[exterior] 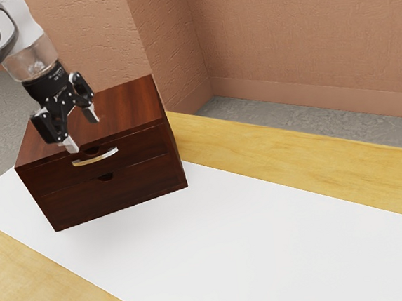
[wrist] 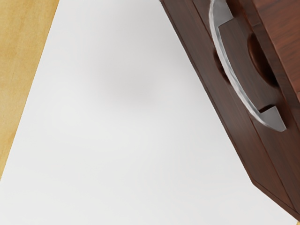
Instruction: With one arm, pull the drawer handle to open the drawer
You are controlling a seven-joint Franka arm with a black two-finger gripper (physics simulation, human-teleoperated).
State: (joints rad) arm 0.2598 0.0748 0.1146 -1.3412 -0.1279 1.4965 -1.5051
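Drawer handle [exterior: 94, 157]: a curved silver bar set level on the front of the upper drawer [exterior: 134, 146]. In the wrist view it arches off the dark wood, with a round hollow behind its middle.
Near strip of the surface [exterior: 37, 284]: bare pale wood along the near edge, at the exterior view's left.
White sheet [exterior: 251, 245]: covers the middle of the surface from the near edge toward the far left corner, and the cabinet stands on it.
Cabinet [exterior: 123, 104]: a dark reddish wooden box with two drawers, at the sheet's far left end. Its front is turned toward the near edge.
Lower drawer [exterior: 120, 189]: it has a small hollow at the top of its front and, as far as the exterior view shows, is closed.
Upper drawer state: its front looks level with the cabinet's front, not pulled out.
Fingers [exterior: 91, 113]: spread wide and holding nothing. They hang over the cabinet's front top edge, just above the handle. One tip comes down close to the handle's end at the exterior view's left, and I cannot tell whether it touches.
Arm [exterior: 8, 33]: white and grey, entering from the exterior view's upper left.
Writing: a white emblem sits on the arm's grey round cap. A faint pale mark on the black hand is too small to read.
Far strip of the surface [exterior: 307, 159]: bare pale wood along the far edge.
Floor [exterior: 311, 116]: grey.
Wall [exterior: 303, 29]: rough and reddish-brown.
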